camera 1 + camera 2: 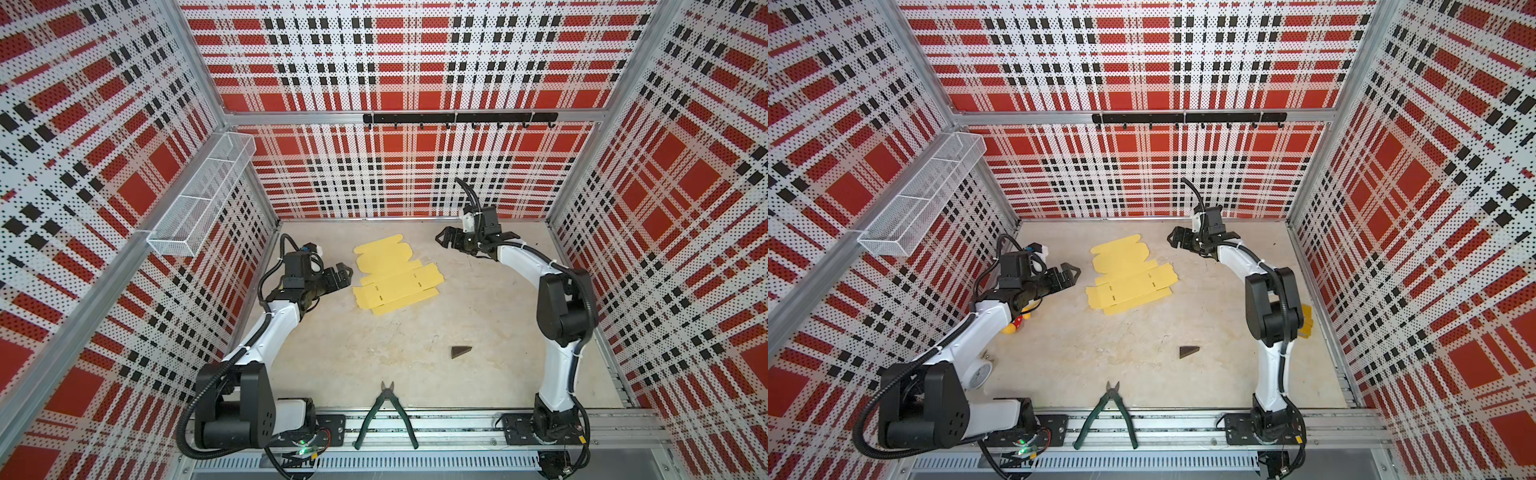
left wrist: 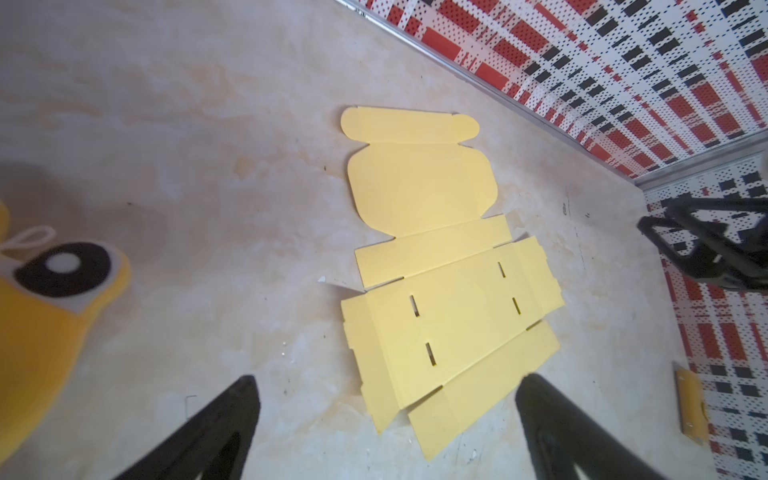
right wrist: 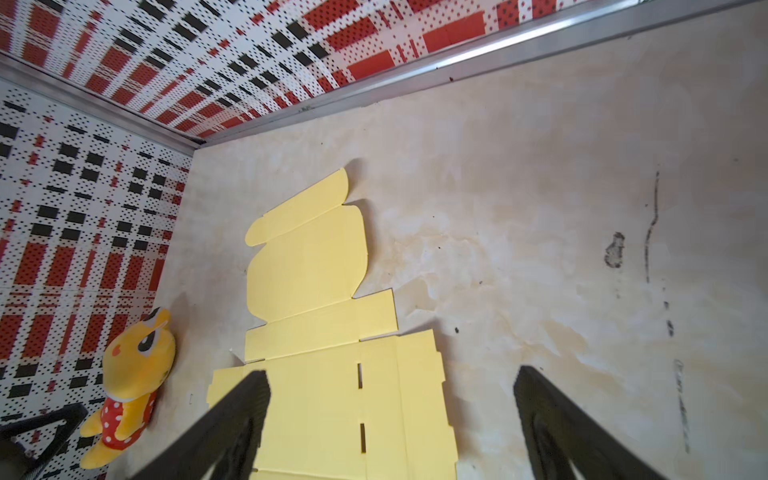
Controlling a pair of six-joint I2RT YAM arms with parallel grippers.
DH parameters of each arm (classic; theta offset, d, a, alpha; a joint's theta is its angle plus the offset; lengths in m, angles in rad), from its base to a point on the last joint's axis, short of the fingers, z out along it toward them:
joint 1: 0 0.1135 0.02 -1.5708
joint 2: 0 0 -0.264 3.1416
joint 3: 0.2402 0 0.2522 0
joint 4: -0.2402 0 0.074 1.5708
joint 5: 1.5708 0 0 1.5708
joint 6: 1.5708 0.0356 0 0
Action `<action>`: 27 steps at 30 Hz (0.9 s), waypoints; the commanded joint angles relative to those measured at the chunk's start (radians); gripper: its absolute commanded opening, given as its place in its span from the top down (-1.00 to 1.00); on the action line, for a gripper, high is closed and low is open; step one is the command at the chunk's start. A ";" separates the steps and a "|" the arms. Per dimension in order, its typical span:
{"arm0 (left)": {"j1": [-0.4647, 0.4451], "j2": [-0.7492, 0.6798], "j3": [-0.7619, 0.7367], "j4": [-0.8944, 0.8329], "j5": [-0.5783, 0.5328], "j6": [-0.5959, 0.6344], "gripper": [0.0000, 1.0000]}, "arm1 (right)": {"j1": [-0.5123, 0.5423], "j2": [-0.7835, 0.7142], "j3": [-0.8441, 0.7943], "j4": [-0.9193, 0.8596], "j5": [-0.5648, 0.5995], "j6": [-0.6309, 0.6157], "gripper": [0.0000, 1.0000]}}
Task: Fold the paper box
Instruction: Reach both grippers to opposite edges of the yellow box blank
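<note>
paper box (image 1: pixel 390 286) flat, unfolded; left pincer (image 1: pixel 344 275) apart; right pincer (image 1: pixel 441 240) apart, neither touching it

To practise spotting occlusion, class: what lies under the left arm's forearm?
A yellow plush toy with red polka dots peeks out in a top view; most of it is covered.

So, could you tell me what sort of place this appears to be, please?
Probably a robot test cell: a left arm and right arm bolted to an aluminium rail, perforated plaid panels walling the tabletop, and props laid out, a flat paper box, cutters, a plush toy.
</note>
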 commanded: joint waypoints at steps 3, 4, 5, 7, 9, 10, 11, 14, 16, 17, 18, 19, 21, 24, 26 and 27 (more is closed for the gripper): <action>-0.016 0.042 -0.043 0.113 0.016 -0.139 -1.00 | 0.016 0.089 0.055 -0.046 -0.058 0.037 -0.83; -0.021 0.052 -0.055 0.133 0.020 -0.152 -0.99 | 0.019 0.103 0.061 -0.047 -0.066 0.038 -0.82; -0.027 0.063 -0.065 0.154 0.022 -0.165 -0.98 | 0.023 0.115 0.067 -0.051 -0.071 0.038 -0.82; -0.037 0.088 -0.079 0.191 0.019 -0.200 -0.98 | 0.031 0.142 0.080 -0.061 -0.086 0.035 -0.81; -0.047 0.111 -0.086 0.219 0.019 -0.223 -0.98 | 0.038 0.157 0.084 -0.069 -0.092 0.033 -0.79; -0.051 0.123 -0.086 0.223 0.016 -0.232 -0.98 | 0.041 0.163 0.083 -0.073 -0.093 0.033 -0.79; -0.054 0.133 -0.086 0.226 0.013 -0.246 -0.99 | 0.042 0.168 0.083 -0.075 -0.095 0.035 -0.77; -0.067 0.173 -0.092 0.249 0.022 -0.284 -0.97 | 0.047 0.181 0.074 -0.072 -0.108 0.037 -0.74; -0.077 0.198 -0.088 0.256 0.025 -0.298 -0.96 | 0.052 0.186 0.066 -0.068 -0.117 0.037 -0.72; -0.082 0.213 -0.082 0.259 0.025 -0.302 -0.95 | 0.053 0.186 0.061 -0.065 -0.122 0.040 -0.71; -0.088 0.226 -0.078 0.259 0.026 -0.307 -0.93 | 0.056 0.184 0.054 -0.060 -0.123 0.040 -0.71; -0.090 0.239 -0.074 0.259 0.025 -0.314 -0.93 | 0.059 0.182 0.046 -0.055 -0.124 0.042 -0.71; -0.093 0.271 -0.069 0.260 0.025 -0.331 -0.90 | 0.064 0.179 0.035 -0.052 -0.128 0.042 -0.71; -0.094 0.321 -0.053 0.259 0.029 -0.348 -0.81 | 0.069 0.169 0.010 -0.047 -0.132 0.040 -0.70; -0.095 0.348 -0.041 0.254 0.033 -0.356 -0.77 | 0.072 0.156 -0.014 -0.039 -0.134 0.043 -0.69; -0.096 0.362 -0.036 0.251 0.038 -0.356 -0.74 | 0.074 0.149 -0.025 -0.035 -0.135 0.042 -0.69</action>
